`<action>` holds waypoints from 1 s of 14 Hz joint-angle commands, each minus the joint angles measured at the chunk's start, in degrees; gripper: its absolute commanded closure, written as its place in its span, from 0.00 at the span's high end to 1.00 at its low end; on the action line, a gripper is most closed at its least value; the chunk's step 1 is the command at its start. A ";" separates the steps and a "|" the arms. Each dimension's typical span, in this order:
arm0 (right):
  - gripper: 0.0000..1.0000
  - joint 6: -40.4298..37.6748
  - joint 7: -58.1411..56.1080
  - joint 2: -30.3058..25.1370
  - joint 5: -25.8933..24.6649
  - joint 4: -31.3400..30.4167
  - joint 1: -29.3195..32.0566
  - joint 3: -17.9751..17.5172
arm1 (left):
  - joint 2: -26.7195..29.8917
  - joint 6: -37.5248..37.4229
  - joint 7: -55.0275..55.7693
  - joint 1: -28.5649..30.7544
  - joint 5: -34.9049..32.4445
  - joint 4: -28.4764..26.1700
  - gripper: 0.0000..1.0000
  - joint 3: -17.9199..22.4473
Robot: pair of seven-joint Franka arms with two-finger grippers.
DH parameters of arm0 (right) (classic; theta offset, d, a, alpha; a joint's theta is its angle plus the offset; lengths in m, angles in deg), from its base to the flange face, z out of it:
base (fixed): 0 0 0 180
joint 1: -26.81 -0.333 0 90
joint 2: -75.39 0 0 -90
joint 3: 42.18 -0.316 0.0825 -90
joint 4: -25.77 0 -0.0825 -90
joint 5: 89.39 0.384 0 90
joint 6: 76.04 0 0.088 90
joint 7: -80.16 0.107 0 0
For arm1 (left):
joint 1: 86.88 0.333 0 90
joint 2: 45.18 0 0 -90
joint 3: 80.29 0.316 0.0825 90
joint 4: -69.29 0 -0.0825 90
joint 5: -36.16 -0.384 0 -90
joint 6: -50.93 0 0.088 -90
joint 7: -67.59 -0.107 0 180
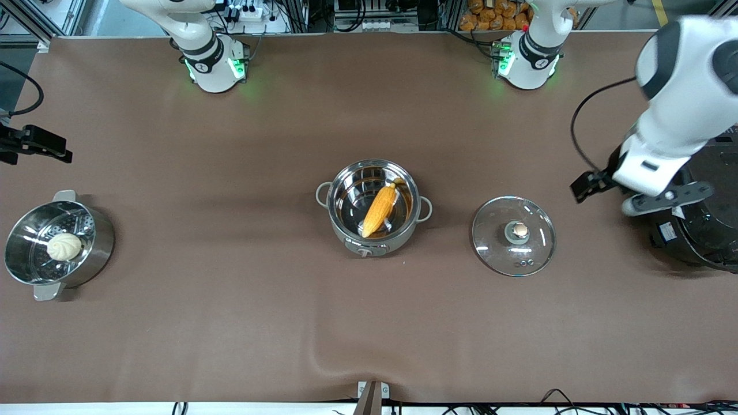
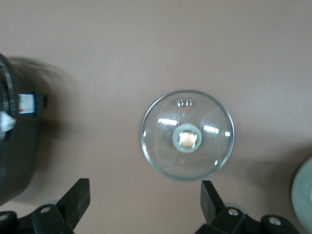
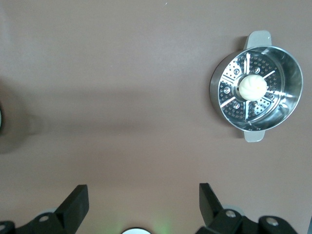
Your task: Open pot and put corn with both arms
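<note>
The steel pot (image 1: 403, 233) stands open at the middle of the table, its knob toward the front camera. The yellow-orange corn (image 1: 380, 210) lies slanted inside it. The glass lid (image 1: 494, 249) with its copper-coloured knob (image 1: 520, 230) lies flat on the table beside the pot, toward the left arm's end. My left gripper (image 2: 145, 200) is open and empty, high over the table between the lid (image 2: 161, 151) and the black cooker. The left arm's hand (image 1: 651, 170) shows over the cooker's edge. My right gripper (image 3: 144, 200) is open and empty, high over bare table, and is at the edge of the front view.
A steel steamer pot (image 1: 101, 245) holding a white bun (image 1: 64, 246) stands at the right arm's end; it also shows in the right wrist view (image 3: 219, 85). A large black cooker (image 1: 709, 230) stands at the left arm's end and shows in the left wrist view (image 2: 19, 146).
</note>
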 commanded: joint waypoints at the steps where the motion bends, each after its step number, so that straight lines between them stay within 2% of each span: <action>1: 1.00 -0.90 -0.44 -1.21 1.34 0.89 1.35 -1.24 | -0.09 -9.46 -6.93 0.99 2.63 7.90 1.00 -0.09; 2: 1.00 -0.81 -0.10 -1.92 2.30 0.80 1.35 -1.15 | 0.00 -11.05 -8.25 1.08 3.06 9.05 1.00 -0.17; 4: 1.00 -0.55 -0.01 -2.01 2.40 0.80 1.88 -1.07 | -0.09 -14.56 -11.15 0.91 7.27 12.21 1.00 3.14; 6: 1.00 0.84 0.08 -2.19 2.49 0.71 3.01 -1.24 | 0.44 -19.13 -16.06 0.82 8.52 14.85 1.00 4.66; 14: 1.00 2.96 2.36 -2.28 3.37 0.18 4.08 -1.24 | 1.93 -19.85 -17.06 1.00 7.82 15.30 1.00 4.14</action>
